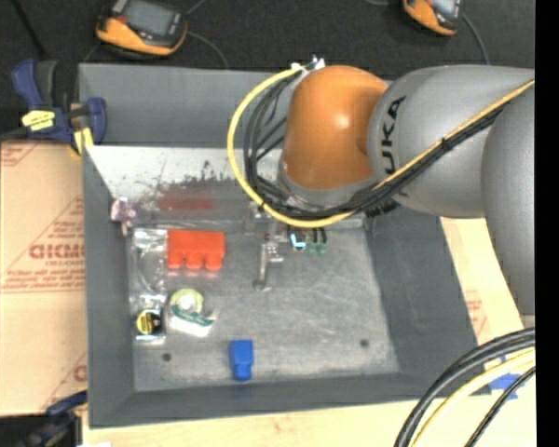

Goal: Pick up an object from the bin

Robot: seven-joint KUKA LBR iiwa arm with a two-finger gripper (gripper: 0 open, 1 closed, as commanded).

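Grey bin (326,319) floor, left half: orange block (196,251) touching clear bag (147,261); tape roll (188,307); black-yellow disc (149,323). 1 blue piece (240,359) near front wall.

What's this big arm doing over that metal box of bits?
A robot arm reaches into the grey bin from the right to pick something out. Its gripper hangs over the bin's middle, just right of an orange block beside a clear plastic bag. Nothing is seen in its grasp. A pale roll, a small black-and-yellow round thing and a blue piece lie nearer the front.
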